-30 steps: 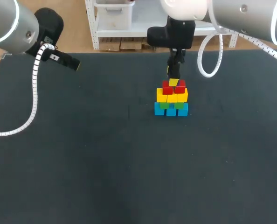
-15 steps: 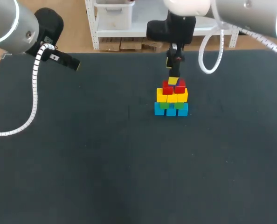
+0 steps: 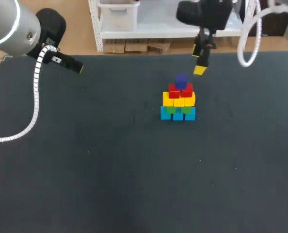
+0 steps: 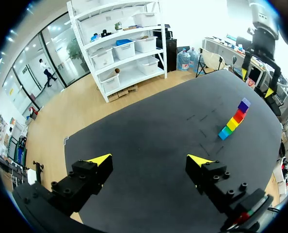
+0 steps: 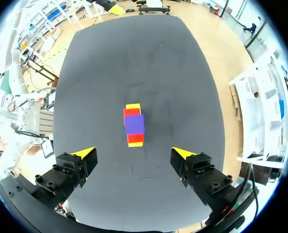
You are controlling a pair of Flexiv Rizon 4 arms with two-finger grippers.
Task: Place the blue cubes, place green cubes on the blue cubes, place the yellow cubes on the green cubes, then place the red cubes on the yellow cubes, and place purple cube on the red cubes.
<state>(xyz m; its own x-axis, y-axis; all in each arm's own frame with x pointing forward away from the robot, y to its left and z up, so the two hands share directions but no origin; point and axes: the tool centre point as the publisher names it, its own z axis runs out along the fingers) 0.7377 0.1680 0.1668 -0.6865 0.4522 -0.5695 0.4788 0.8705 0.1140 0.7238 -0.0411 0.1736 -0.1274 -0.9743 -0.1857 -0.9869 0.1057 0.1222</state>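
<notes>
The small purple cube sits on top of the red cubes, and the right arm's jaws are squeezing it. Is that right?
Not quite. The small purple cube does sit on top of the red cubes, but the right arm's jaws are not squeezing it. They stand open and clear of the cube, as the right wrist view shows.

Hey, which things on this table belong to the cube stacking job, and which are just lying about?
Job:
blue cubes, green cubes, yellow cubes, red cubes, purple cube on top; right gripper, open, above the stack.

Other:
left gripper, open, far from the stack; black table.
</notes>
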